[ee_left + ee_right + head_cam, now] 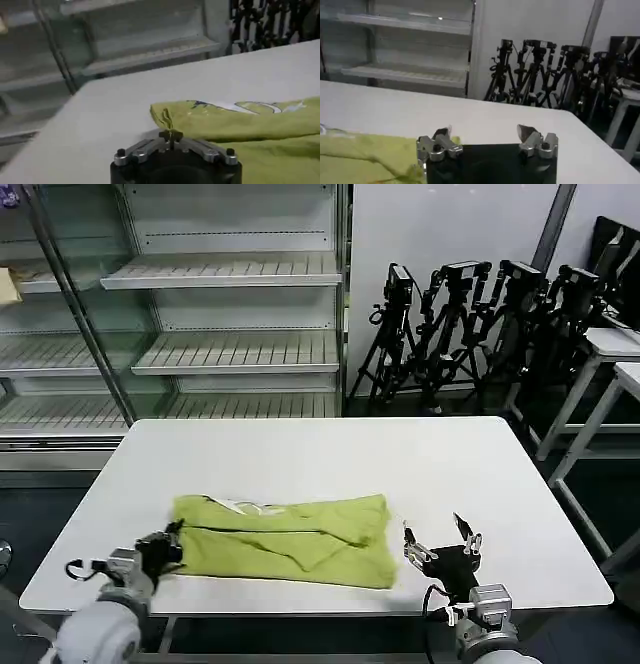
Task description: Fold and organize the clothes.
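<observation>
Clothes (285, 541), folded into a band, lie near the counter's (330, 454) front edge. Left hand (171, 135) sits pinched together at the shirt's left end; its wrist view reveals a white print. Right hand (441, 541) gapes wide, just right of it.

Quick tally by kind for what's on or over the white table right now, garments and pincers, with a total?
Lime-green T-shirt, partly folded on the white table: 1
Pincers: 2, the left pincer shut at the shirt's left edge, the right pincer open beside its right edge
Total: 3
</observation>
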Robot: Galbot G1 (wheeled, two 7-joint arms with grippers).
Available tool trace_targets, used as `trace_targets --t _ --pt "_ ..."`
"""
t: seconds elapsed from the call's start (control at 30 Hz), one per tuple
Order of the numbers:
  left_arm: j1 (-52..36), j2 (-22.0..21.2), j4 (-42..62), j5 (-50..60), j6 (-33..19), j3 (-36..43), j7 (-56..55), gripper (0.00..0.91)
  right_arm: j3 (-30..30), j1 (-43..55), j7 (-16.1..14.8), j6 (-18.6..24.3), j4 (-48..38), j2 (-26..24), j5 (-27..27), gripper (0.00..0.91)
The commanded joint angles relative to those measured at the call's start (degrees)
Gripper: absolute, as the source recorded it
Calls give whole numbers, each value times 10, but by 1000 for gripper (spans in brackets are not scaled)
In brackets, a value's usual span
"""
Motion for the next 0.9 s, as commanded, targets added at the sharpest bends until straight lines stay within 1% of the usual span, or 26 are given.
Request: trace_targets --t 0.03,0.17,0.27,0.33,0.47,0.5,0.67,0.9 --pt "24 106 36 72 2 -128 36 10 4 -2 -1 3 2 2 1 907" --pt "30 162 40 79 31 -150 51 10 9 -1 -3 6 1 1 3 907" --pt "23 177 14 24 64 -135 48 10 14 0 -4 9 -3 0 5 907" --pt "25 178 -39 -21 69 -118 38 10 19 -3 -4 9 -2 -2 7 907" --pt "28 163 -125 -65 70 -73 27 10 29 -6 -5 10 -3 -5 8 907" --pt "21 154 -154 -94 70 -54 17 10 33 -8 -5 10 -2 -5 8 907" --pt "-9 121 -185 -150 70 13 1 10 45 -17 -7 16 1 -5 8 907" --pt "-41 83 -203 -147 69 87 16 10 70 -37 -10 30 1 -2 7 907"
